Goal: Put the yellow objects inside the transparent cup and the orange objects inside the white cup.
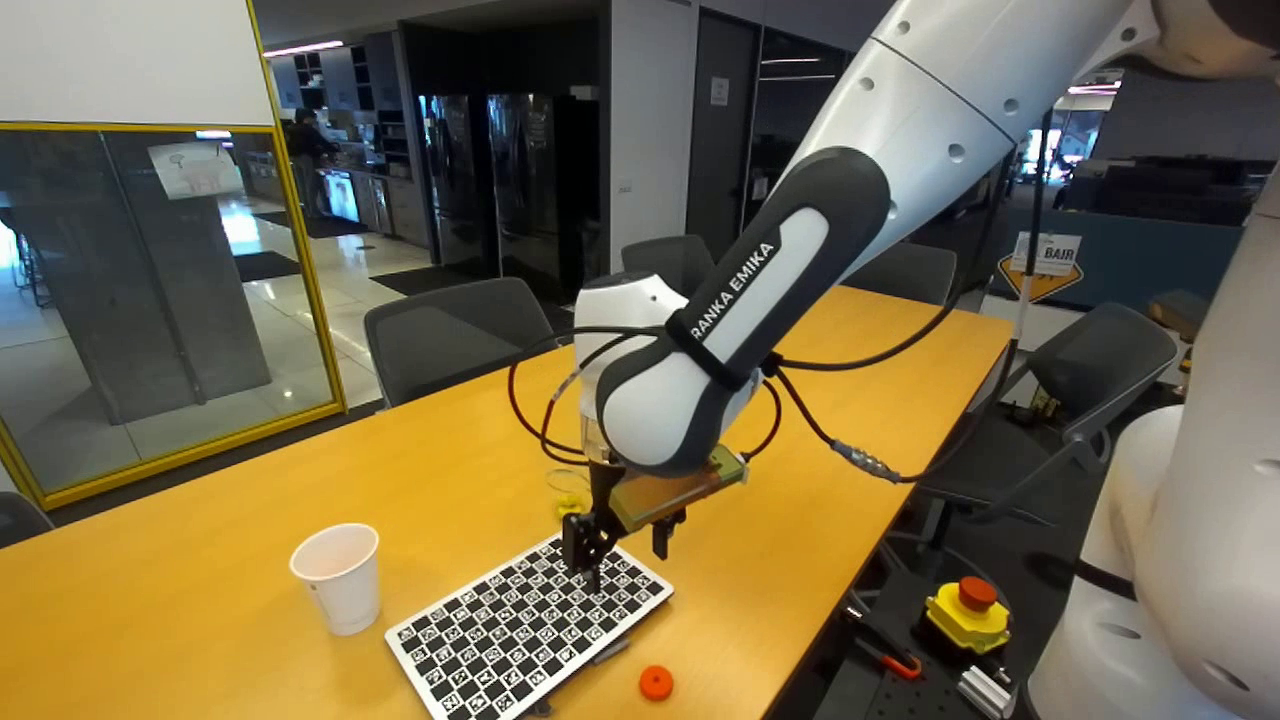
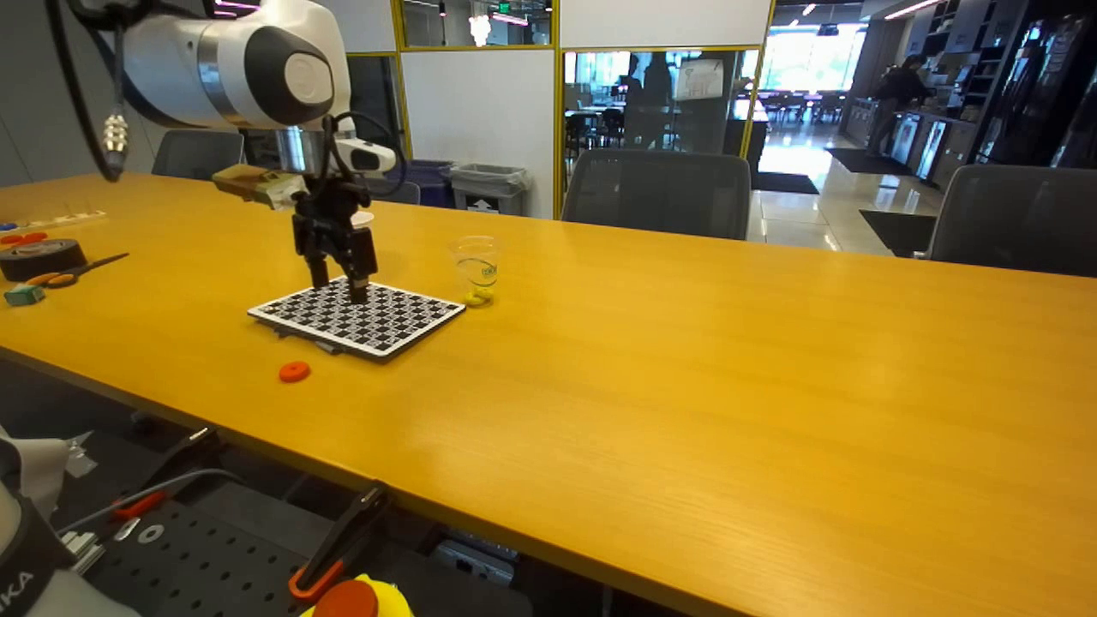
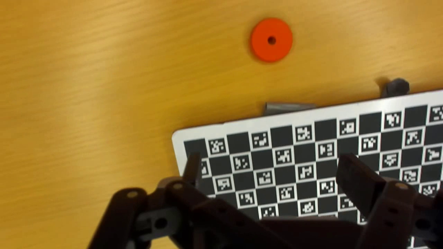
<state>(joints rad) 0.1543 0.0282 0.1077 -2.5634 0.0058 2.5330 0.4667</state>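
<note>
An orange disc (image 1: 656,683) with a centre hole lies on the table beside the patterned board. It also shows in an exterior view (image 2: 294,371) and the wrist view (image 3: 271,40). The transparent cup (image 2: 476,257) stands upright past the board's corner, with yellow objects (image 2: 479,296) at its bottom. In an exterior view the cup (image 1: 567,480) is partly behind the gripper. The white cup (image 1: 343,585) stands upright at the board's far side; only its rim (image 2: 362,219) shows behind the gripper. My gripper (image 3: 270,160) is open and empty above the board, fingers pointing down (image 2: 339,290).
The black-and-white patterned board (image 1: 530,627) lies on the table, with dark clips under its edge. Red-orange pieces (image 2: 24,239), a black tape roll (image 2: 41,259), scissors (image 2: 77,272) and a green block (image 2: 24,295) lie at the table's far left. Chairs surround the table.
</note>
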